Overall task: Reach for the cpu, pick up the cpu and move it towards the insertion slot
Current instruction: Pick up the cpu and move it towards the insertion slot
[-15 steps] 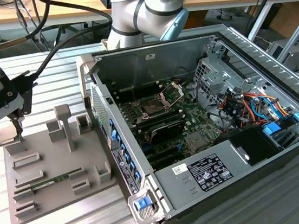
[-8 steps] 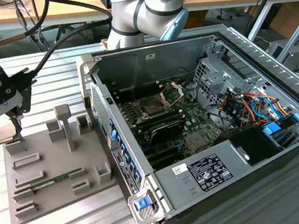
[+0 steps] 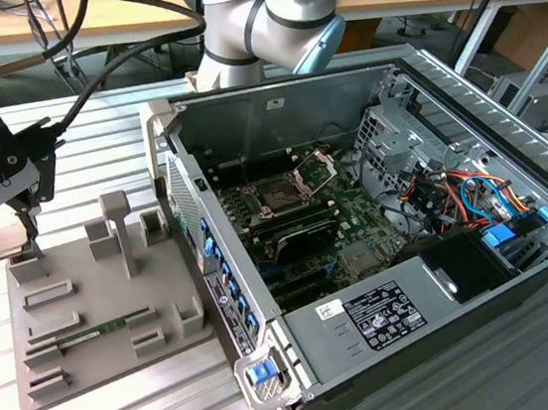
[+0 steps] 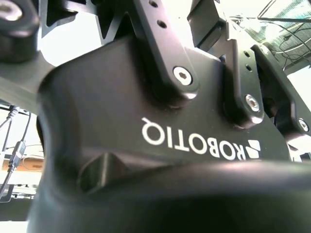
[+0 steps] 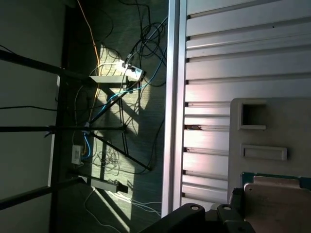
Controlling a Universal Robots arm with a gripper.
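Observation:
The cpu (image 5: 278,203) is a pale silvery-beige square with a green edge, held in the gripper above the corner of the grey tray (image 5: 286,121). In the first wrist view the dark gripper (image 5: 228,208) sits right against the cpu's side. In the exterior view the gripper (image 3: 10,237) hangs low over the tray's (image 3: 98,317) far corner, at that view's left. The gripper's black body (image 4: 170,136) is close up in the second wrist view. The insertion slot (image 3: 281,196) is a dark square socket in the open computer case, with its metal bracket (image 3: 315,166) hinged up.
A thin green memory stick (image 3: 95,333) lies in the tray, and grey posts (image 3: 119,229) stand between the gripper and the case wall (image 3: 174,167). Drive cages and coloured cables (image 3: 452,188) fill the case's right. The slatted table's edge (image 5: 174,97) drops to a cable-strewn floor.

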